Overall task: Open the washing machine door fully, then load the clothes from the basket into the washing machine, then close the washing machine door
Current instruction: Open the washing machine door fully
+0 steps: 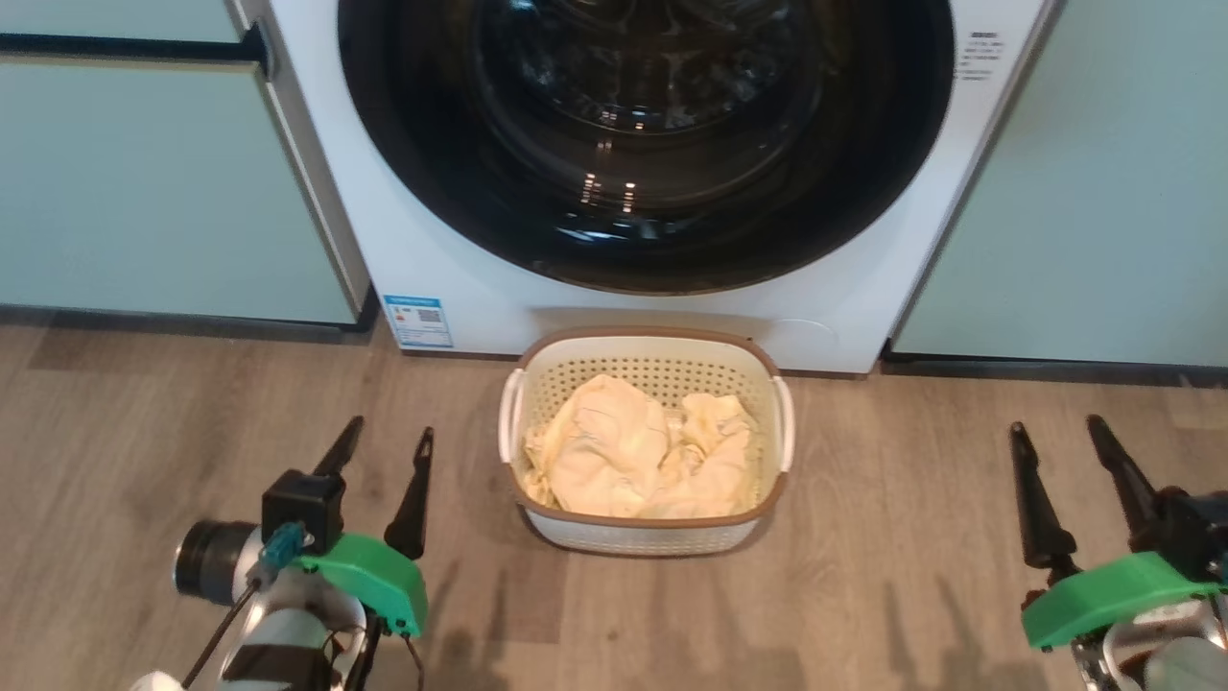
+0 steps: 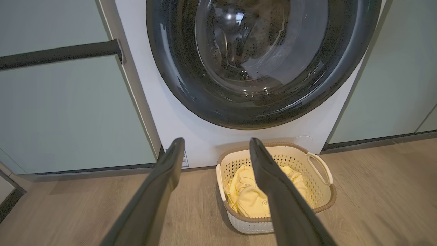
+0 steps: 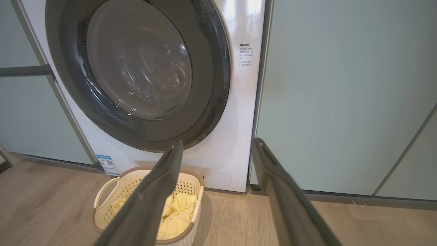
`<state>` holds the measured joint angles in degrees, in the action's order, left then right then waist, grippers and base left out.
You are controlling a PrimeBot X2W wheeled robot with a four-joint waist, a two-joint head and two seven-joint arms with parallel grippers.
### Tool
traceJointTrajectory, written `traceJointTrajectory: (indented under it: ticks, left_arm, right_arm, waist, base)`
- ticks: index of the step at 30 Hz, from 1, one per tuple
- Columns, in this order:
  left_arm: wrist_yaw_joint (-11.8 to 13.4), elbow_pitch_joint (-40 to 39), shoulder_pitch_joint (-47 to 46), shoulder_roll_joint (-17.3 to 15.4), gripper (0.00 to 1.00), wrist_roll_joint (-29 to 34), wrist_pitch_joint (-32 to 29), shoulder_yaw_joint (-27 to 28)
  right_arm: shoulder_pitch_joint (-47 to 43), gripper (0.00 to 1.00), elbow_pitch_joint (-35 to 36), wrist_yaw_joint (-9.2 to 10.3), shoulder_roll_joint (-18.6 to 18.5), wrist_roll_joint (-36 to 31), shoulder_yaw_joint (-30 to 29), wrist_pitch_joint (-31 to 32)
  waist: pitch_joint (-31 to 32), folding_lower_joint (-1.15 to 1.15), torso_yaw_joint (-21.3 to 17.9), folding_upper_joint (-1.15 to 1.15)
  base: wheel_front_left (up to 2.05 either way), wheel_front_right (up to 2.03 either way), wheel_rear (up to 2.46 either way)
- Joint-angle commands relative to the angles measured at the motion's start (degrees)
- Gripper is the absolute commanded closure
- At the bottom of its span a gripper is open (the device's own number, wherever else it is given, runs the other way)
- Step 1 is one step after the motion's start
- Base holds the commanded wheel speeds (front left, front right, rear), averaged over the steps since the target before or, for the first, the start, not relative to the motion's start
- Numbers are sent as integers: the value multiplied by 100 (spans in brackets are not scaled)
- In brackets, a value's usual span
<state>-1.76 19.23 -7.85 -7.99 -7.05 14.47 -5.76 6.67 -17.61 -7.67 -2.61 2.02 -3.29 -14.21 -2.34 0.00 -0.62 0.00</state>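
As they gape, both arms' fingers (image 1: pixel 413 499) flank the basket (image 1: pixel 652 369).

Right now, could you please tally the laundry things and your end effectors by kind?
Washing machine: 1
Door: 1
Basket: 1
Clothes: 1 heap; number of garments cannot be told
End effectors: 2, the left end effector and the right end effector, both open
Total: 6

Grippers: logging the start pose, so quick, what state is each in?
Left gripper: open, holding nothing.
Right gripper: open, holding nothing.
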Motion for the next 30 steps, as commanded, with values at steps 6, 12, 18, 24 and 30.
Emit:
traceJointTrajectory:
  ticks: [6, 12, 18, 24, 30]
  left_arm:
    - [35, -194, -322, -115, 0, 85, 52, 174]
    - [34, -201, -319, -120, 0, 97, 52, 166]
    - [21, -327, -296, -94, 0, 84, 52, 184]
    - [-20, -360, -263, -105, 0, 110, 52, 161]
    - [-5, -348, -251, -92, 0, 116, 52, 171]
  right_arm:
    - [344, 0, 209, 19, -31, 22, 71, -79]
    - [329, 0, 229, 19, -30, 17, 49, -79]
    - [316, 0, 232, 19, -29, 28, 41, -79]
    - [314, 0, 248, 19, -28, 36, 37, -79]
    - [309, 0, 252, 19, -28, 43, 31, -79]
  waist:
    - [-4, 0, -5, 0]
    - [2, 0, -28, 0]
    - [7, 0, -46, 0]
    - [4, 0, -57, 0]
    - [7, 0, -62, 0]
  base:
    - [123, 123, -246]
    - [123, 123, -246]
    - [104, 105, -208]
    - [57, 57, -114]
    - [12, 12, -24]
